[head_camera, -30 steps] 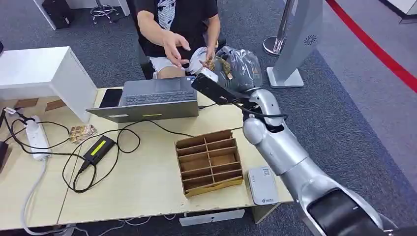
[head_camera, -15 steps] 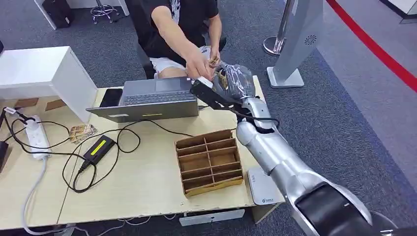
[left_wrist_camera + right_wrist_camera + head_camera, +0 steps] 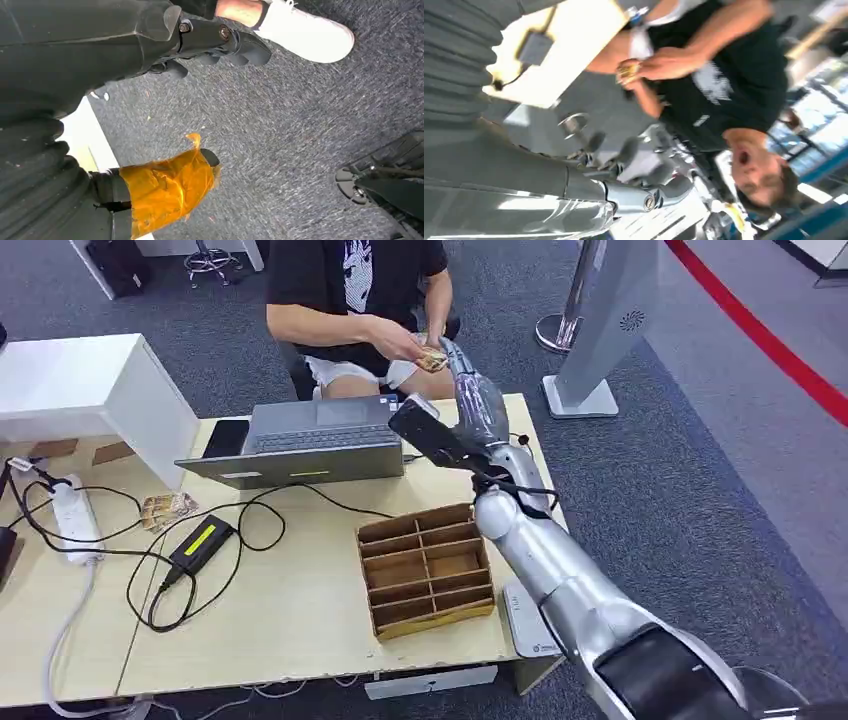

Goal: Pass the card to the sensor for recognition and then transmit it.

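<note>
A seated person across the table holds the small brown card [image 3: 432, 360] in both hands, close to the chest. My right arm stretches over the table's far edge, and my right hand [image 3: 470, 388] is just short of the card with fingers out straight and nothing in it. The right wrist view shows the card [image 3: 628, 72] in the person's hands, apart from my fingers [image 3: 644, 200]. The white sensor [image 3: 527, 628] lies at the table's near right corner, partly hidden under my forearm. My left hand [image 3: 200, 45] hangs over the carpet, fingers apart and holding nothing; its thumb [image 3: 170, 187] is wrapped in orange tape.
An open grey laptop [image 3: 315, 435] with a black phone [image 3: 226, 438] beside it stands at the far edge. A cardboard divider box [image 3: 428, 570] sits mid-table by my forearm. A power brick [image 3: 200, 540], cables and a power strip [image 3: 75, 520] cover the left side.
My right arm swung left and drew slightly back. The person took the card out of my right hand and drew it back to the chest; my fingers now point out bare.
</note>
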